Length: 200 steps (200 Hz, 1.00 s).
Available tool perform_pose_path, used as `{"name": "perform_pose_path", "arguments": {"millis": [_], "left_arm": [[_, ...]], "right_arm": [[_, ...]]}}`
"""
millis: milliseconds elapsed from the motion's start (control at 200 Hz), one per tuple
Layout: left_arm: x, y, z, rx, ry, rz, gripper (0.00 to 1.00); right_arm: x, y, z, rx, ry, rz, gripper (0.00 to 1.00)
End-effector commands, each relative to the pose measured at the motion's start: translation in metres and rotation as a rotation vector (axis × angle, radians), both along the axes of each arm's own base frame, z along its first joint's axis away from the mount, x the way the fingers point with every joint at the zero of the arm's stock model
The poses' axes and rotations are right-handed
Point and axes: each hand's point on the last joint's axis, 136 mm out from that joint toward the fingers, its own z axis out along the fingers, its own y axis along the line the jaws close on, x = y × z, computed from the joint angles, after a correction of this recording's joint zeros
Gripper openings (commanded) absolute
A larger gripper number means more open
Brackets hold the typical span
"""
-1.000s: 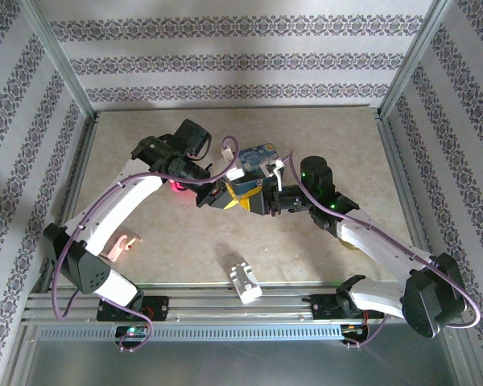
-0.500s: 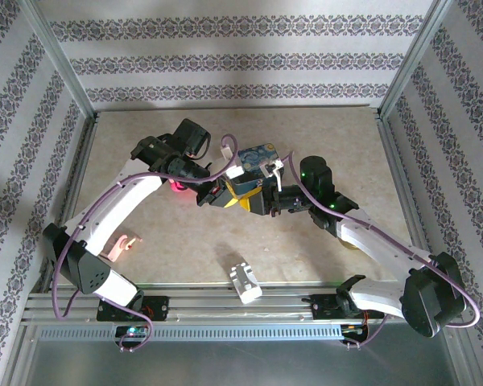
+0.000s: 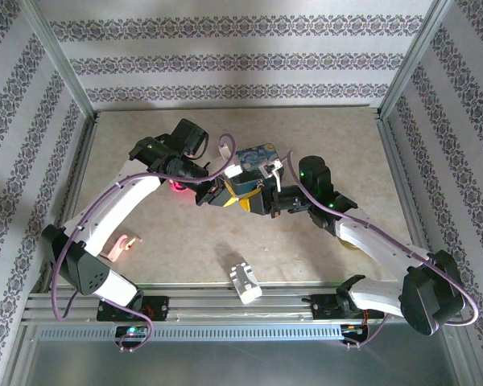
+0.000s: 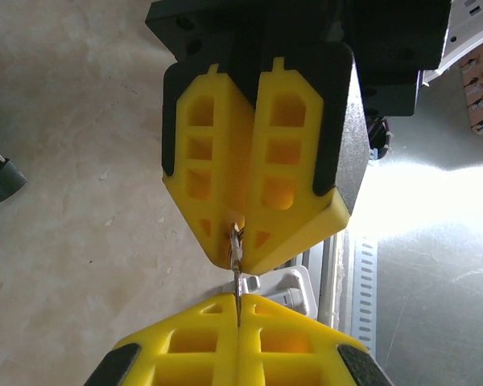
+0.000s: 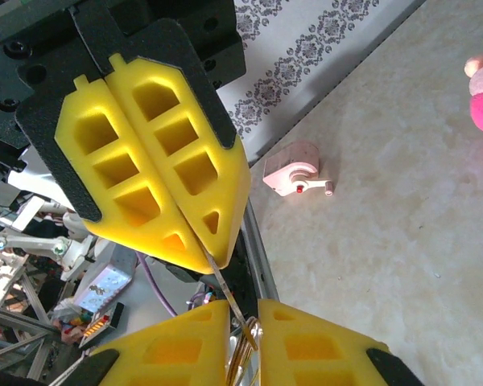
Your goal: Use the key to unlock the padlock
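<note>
**Hardly anything has moved**

Since a second ago both arms have barely stirred beside the blue tin (image 3: 256,154). On its near side the left gripper (image 4: 238,310) is clamped tight on the key (image 4: 237,277), while the right gripper (image 5: 243,310) pinches its ring end, fingers drawn almost together. The padlock (image 4: 2,178) is apart from both; where it sits against the tin I cannot tell. Beyond the tin, bare surface runs to the back wall. Nearer than the tin, a white plastic piece (image 3: 244,281) lies by the front rail (image 3: 225,304).
</note>
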Motion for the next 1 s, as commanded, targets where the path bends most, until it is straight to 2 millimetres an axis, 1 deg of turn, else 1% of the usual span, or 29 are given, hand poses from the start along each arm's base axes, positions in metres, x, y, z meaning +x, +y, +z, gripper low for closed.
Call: {"name": "perform_pose_path", "arguments": {"millis": [0, 115, 160, 190, 225, 265, 305, 365, 395, 450, 530, 610, 715, 755, 825, 899, 994], "left_arm": [[0.004, 0.005, 0.007, -0.026, -0.021, 0.022, 0.00], [0.007, 0.005, 0.006, -0.028, -0.022, 0.040, 0.00], [0.010, 0.006, 0.007, -0.033, -0.023, 0.054, 0.00], [0.011, 0.005, 0.007, -0.038, -0.023, 0.063, 0.04], [0.014, 0.006, 0.009, -0.046, -0.025, 0.077, 0.12], [0.017, 0.005, 0.011, -0.056, -0.027, 0.094, 0.27], [0.020, 0.005, 0.014, -0.072, -0.032, 0.114, 0.35], [0.024, 0.004, 0.019, -0.089, -0.040, 0.144, 0.54], [0.027, 0.004, 0.022, -0.098, -0.047, 0.165, 0.61], [0.035, 0.003, 0.028, -0.116, -0.058, 0.213, 0.76], [0.050, 0.004, 0.036, -0.139, -0.081, 0.312, 1.00], [0.068, 0.006, 0.043, -0.173, -0.084, 0.435, 0.99], [0.095, 0.011, 0.038, -0.174, -0.064, 0.612, 0.99], [0.102, 0.012, 0.032, -0.160, -0.060, 0.669, 0.99], [0.109, 0.007, 0.019, -0.110, -0.082, 0.744, 0.99], [0.116, 0.002, 0.002, -0.044, -0.105, 0.821, 0.99], [0.126, 0.002, -0.024, 0.046, -0.117, 0.944, 0.99]], "right_arm": [[-0.003, 0.001, 0.014, 0.030, -0.053, 0.032, 0.09], [-0.001, -0.001, 0.015, 0.032, -0.057, 0.022, 0.00], [0.001, -0.002, 0.014, 0.028, -0.052, 0.008, 0.00], [0.003, -0.004, 0.013, 0.026, -0.051, -0.005, 0.00], [0.006, -0.006, 0.012, 0.022, -0.048, -0.024, 0.00], [0.010, -0.008, 0.010, 0.016, -0.045, -0.049, 0.00], [0.014, -0.011, 0.008, 0.011, -0.040, -0.076, 0.00], [0.021, -0.016, 0.005, 0.001, -0.033, -0.121, 0.00], [0.024, -0.020, 0.003, -0.003, -0.028, -0.146, 0.00], [0.031, -0.026, 0.000, -0.016, -0.018, -0.199, 0.00], [0.042, -0.038, -0.008, -0.044, 0.006, -0.284, 0.00], [0.051, -0.052, -0.017, -0.075, 0.031, -0.370, 0.00], [0.064, -0.073, -0.034, -0.140, 0.074, -0.497, 0.00], [0.069, -0.082, -0.041, -0.167, 0.094, -0.549, 0.00], [0.075, -0.097, -0.052, -0.200, 0.126, -0.621, 0.00], [0.079, -0.107, -0.060, -0.211, 0.162, -0.657, 0.00], [0.083, -0.120, -0.072, -0.238, 0.207, -0.713, 0.00]]}}
